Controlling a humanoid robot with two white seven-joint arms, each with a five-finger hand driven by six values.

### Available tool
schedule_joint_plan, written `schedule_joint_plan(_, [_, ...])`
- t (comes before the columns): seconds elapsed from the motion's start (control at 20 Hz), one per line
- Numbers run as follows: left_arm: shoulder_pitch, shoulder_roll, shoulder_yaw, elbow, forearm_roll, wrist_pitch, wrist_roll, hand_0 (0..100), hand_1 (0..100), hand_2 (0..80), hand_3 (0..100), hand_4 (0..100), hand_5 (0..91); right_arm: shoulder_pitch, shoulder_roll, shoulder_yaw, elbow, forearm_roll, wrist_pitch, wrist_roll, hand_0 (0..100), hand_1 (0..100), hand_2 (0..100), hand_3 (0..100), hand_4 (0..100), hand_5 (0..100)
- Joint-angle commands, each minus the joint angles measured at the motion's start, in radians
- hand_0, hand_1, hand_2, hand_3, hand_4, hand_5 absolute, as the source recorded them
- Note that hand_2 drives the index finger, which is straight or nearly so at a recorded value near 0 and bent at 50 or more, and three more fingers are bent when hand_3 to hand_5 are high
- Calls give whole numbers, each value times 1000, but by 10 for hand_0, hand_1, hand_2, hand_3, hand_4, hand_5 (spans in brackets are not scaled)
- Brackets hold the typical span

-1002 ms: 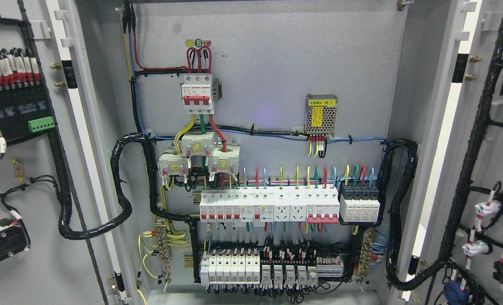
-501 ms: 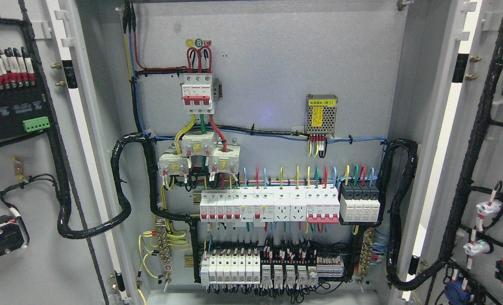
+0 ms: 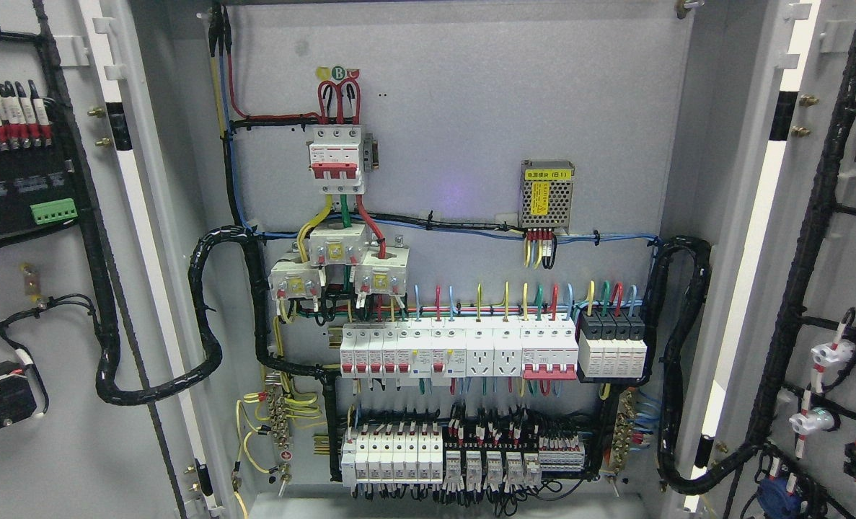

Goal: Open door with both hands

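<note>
Left door (image 3: 45,303): standing swung wide open, wiring showing.
Right door (image 3: 831,288): standing open likewise.
Cabinet back panel (image 3: 471,108): showing breakers.
Hands: lying outside the frame, state unknowable.

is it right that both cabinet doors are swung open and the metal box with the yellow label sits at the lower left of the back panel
Not quite. Both doors, left and right, are open, but the head view shows the metal box with the yellow label at the upper right of the back panel, not lower left.

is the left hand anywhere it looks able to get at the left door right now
Cannot say, probably not from this view: neither hand shows. The left door stands swung open beside the cabinet, with nothing in front of its inner face.
</note>
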Motion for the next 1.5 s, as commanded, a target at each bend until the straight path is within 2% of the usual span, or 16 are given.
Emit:
schedule_joint_plan(0.0, [-26, 16, -36, 80, 2, -180, -2, 0, 0, 0, 0, 31, 0, 2, 3, -13, 8, -1, 0, 0, 106, 0, 0, 0, 0, 0])
schedule_joint_plan(0.65, [-43, 18, -36, 122, 5, -180, -2, 0, 0, 0, 0, 31, 0, 4, 20, -17, 8, -1, 0, 0, 106, 0, 0, 0, 0, 0])
schedule_joint_plan(1.45, [-37, 18, -37, 80, 3, -183, -2, 0, 0, 0, 0, 30, 0, -1, 6, 9, -26, -7, -6, 6, 107, 0, 0, 0, 0, 0])
